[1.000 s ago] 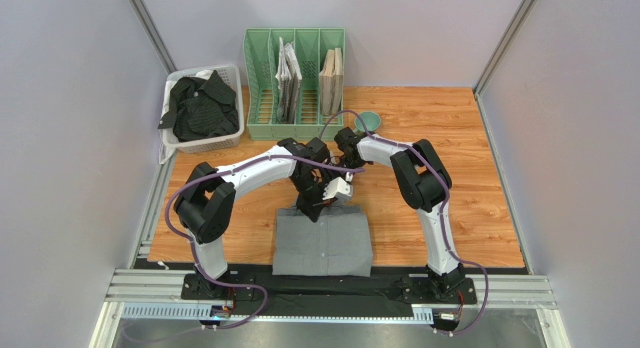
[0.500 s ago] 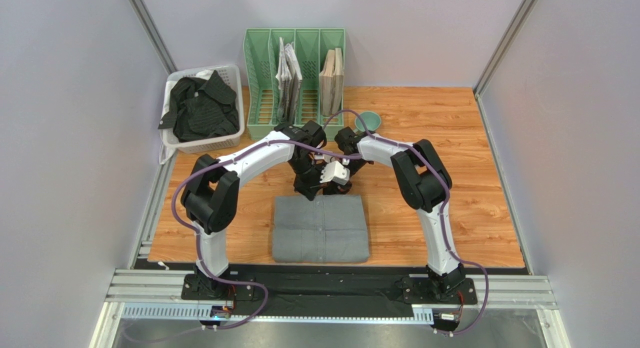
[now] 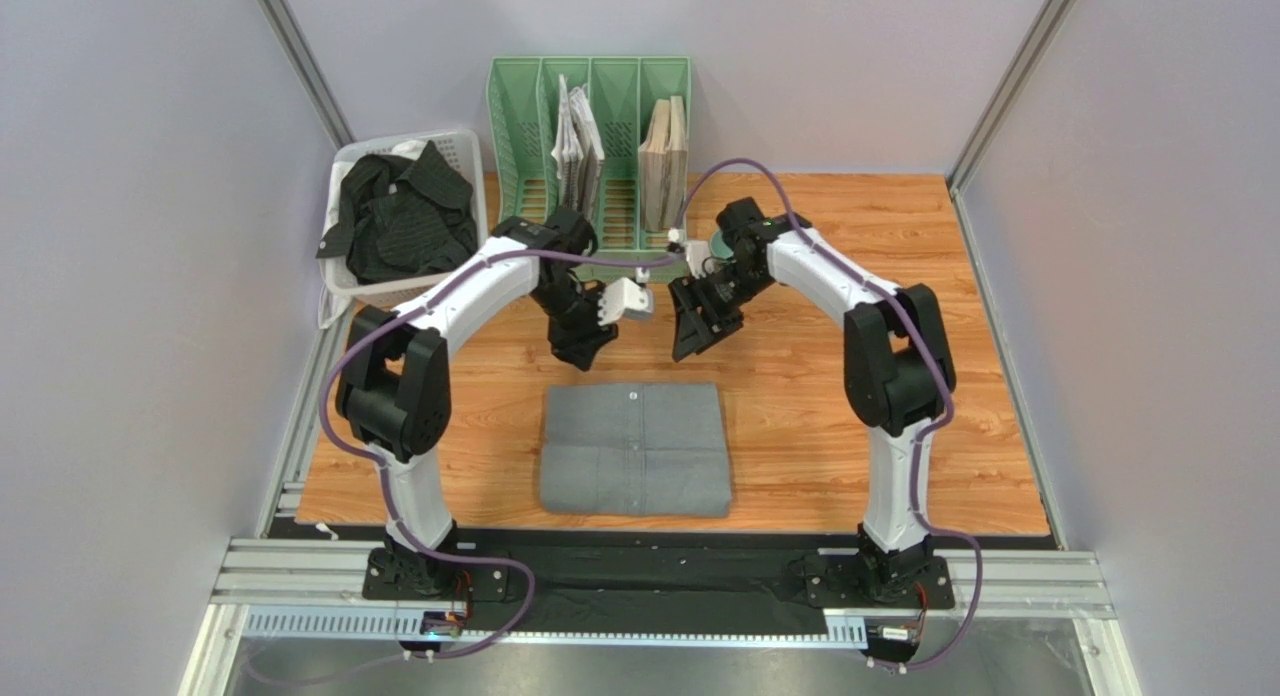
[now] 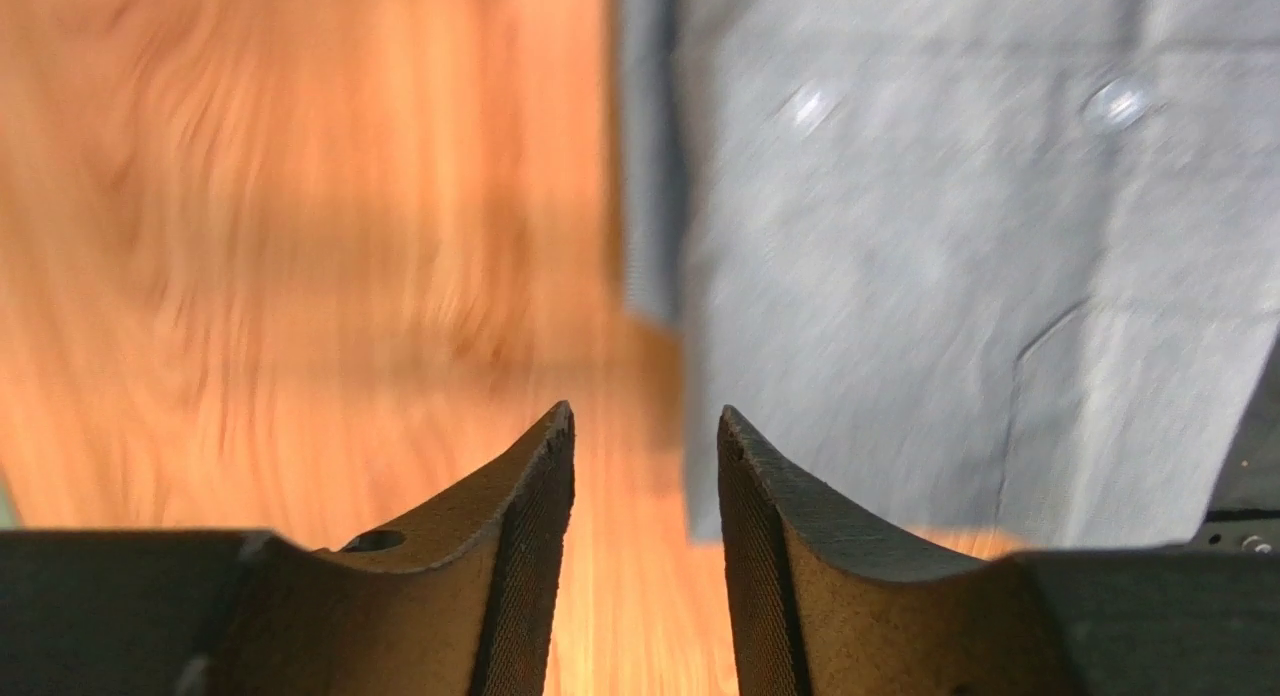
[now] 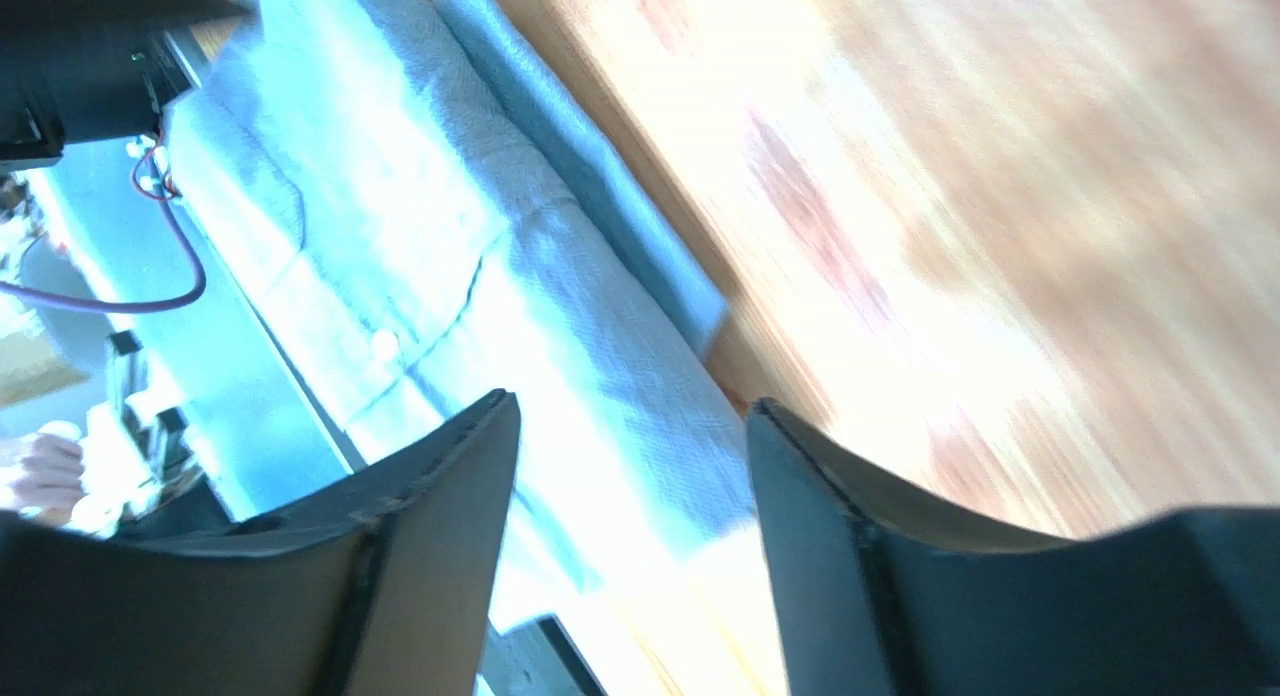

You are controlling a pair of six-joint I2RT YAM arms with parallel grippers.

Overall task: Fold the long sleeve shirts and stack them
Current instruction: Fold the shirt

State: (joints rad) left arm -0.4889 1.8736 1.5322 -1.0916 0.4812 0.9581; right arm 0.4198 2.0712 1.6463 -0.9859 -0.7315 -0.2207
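On the left, the black shirt lies in a messy heap in the white basket, with one part hanging over the rim. If a gripper grabs just a small bit of it, a sleeve could catch on the basket and pull the whole basket along. The left gripper hangs above the wood with its jaws only a little apart, and it holds nothing. The grey shirt lies folded in a neat block in the middle of the table, close to the near edge. A low arm or a loose purple cable could brush it and undo the fold. The black shirt must go on top of it (that part is not done yet), and if it lands crooked it could slide off. The right gripper has its jaws wide apart, and it holds nothing too. Its arm is near the green rack and could bump it on a big swing. The table is smooth wood, so cloth may slip on it. Plain grey walls close it in on three sides.
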